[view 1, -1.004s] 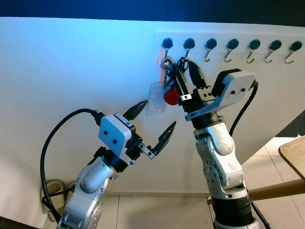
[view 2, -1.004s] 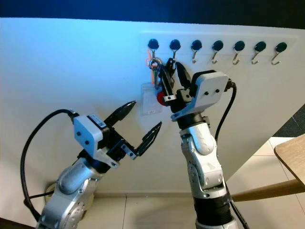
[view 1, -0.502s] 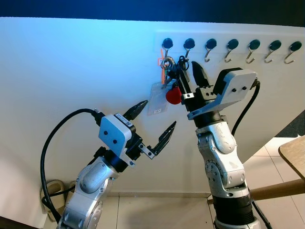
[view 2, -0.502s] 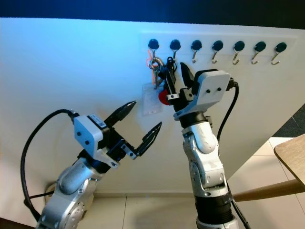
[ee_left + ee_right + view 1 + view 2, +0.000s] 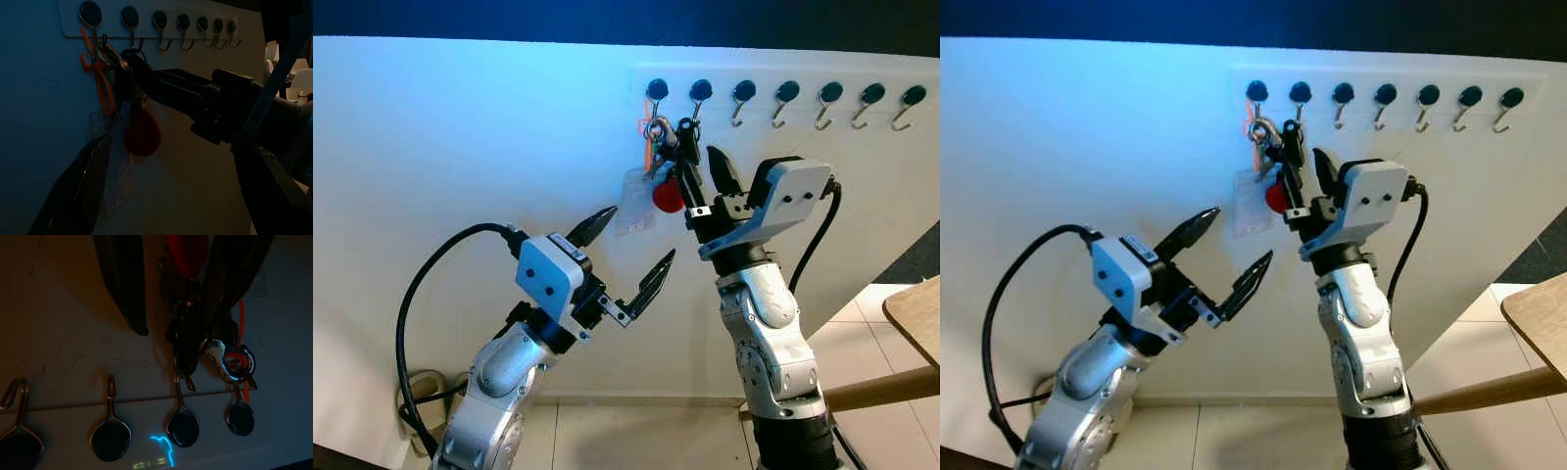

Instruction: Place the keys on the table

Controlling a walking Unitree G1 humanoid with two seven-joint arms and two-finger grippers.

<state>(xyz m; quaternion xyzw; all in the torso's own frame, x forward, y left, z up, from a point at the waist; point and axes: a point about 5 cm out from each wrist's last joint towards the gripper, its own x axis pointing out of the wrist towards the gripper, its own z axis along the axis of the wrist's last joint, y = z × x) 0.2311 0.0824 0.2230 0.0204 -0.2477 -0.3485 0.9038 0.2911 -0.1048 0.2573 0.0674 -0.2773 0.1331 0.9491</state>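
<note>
The keys hang from the leftmost hooks of the wall rack: a red round fob point(image 5: 668, 194), a clear plastic tag point(image 5: 634, 203), an orange cord point(image 5: 647, 149) and a silver carabiner point(image 5: 230, 362). My right gripper point(image 5: 698, 145) is raised to the bunch and open. One finger reaches up beside the second hook point(image 5: 700, 91), and the key ring point(image 5: 186, 342) lies between the fingers, against one of them. My left gripper point(image 5: 634, 238) is open and holds nothing, lower and to the left, pointing at the wall below the tag.
A white rack with several black-capped metal hooks point(image 5: 822, 98) runs along the white wall. The corner of a wooden table point(image 5: 915, 313) and its leg point(image 5: 876, 392) show at the right edge. A black cable point(image 5: 411, 323) loops beside my left arm, above the tiled floor.
My right gripper has moved slightly down along the wall, but its fingertips are still at the second hook around the keys. The red fob has risen slightly. The left arm has not moved.
</note>
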